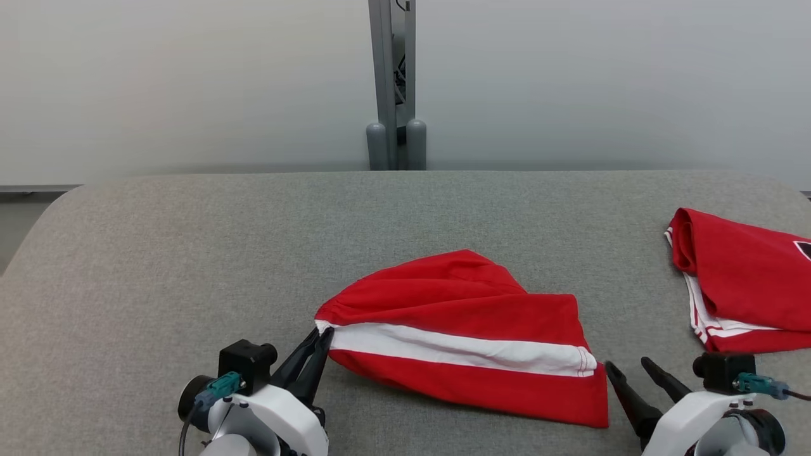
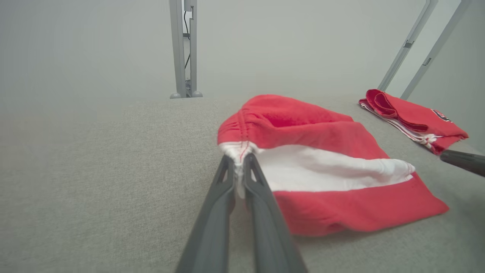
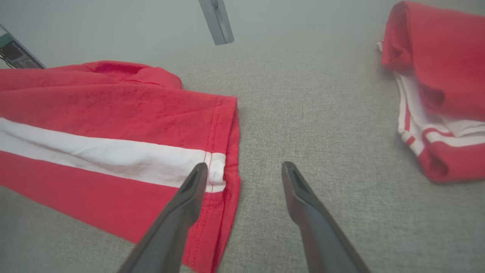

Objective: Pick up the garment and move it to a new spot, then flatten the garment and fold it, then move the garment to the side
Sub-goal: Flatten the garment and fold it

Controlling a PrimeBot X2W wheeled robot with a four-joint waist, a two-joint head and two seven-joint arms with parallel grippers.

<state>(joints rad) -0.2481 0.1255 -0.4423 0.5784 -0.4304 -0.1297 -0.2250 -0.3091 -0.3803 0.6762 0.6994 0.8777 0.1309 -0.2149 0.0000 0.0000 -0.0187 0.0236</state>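
garment [image 1: 462, 335], red with one white stripe, is on the table [image 1: 190, 253] at about 6 o'clock from table centre in the head view. Its long axis runs 9 to 4 o'clock. The far side is bunched into a hump at its 12 o'clock and the near half lies mostly flat.

left gripper [image 1: 322, 334] is at the garment's 9 o'clock end, fingers together, clamped on the gathered edge where the stripe ends. Left wrist view shows white cloth pinched between the tips.

right gripper [image 1: 627, 364] is at the garment's 4 o'clock, just beside the hemmed end, fingers apart, nothing held. In the right wrist view one finger [image 3: 187, 197] overlaps the stripe end at the hem and the other is over bare table. Can't tell whether it touches the cloth.

other garment [image 1: 747, 285], red with white trim, lies folded at 3 o'clock on the table, well apart from the first.

grey post [image 1: 393, 82] stands behind the table at 12 o'clock.
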